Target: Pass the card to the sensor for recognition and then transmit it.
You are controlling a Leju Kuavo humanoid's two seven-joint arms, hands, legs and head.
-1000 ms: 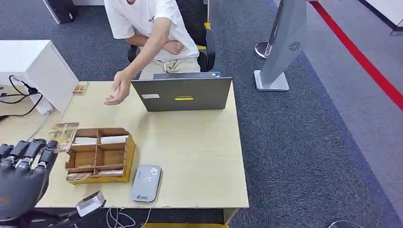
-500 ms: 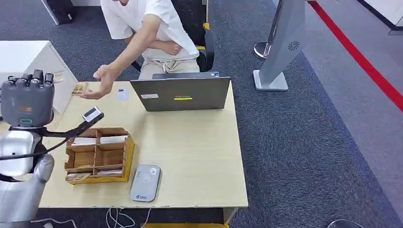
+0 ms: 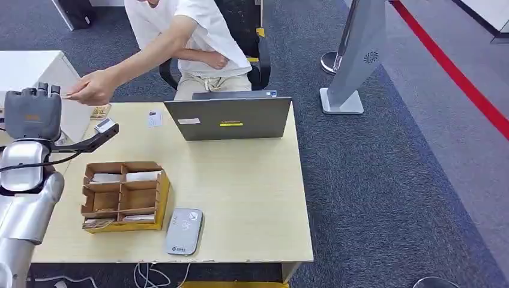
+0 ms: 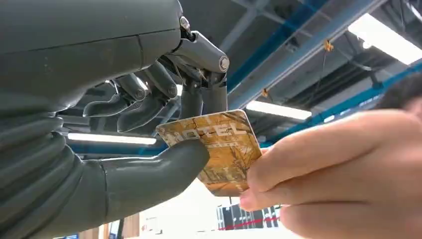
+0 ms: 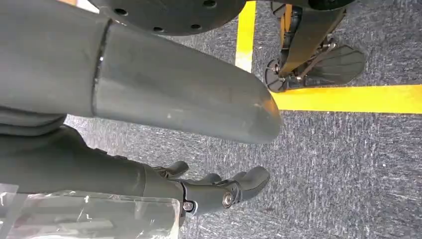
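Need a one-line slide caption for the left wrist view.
Handover: the grey left hand pinches a golden-brown patterned hotel card between thumb and fingers while a person's hand grips its other end.

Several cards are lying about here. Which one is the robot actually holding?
The golden-brown card, pinched in the left hand while a person's hand grips its other end. The others lie in the wooden organizer or on the table.

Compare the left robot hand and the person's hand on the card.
The left robot hand is grey and pinches the card between thumb and dark fingers. The person's hand is bare and grips the card's opposite end. Both hold the same card at once.
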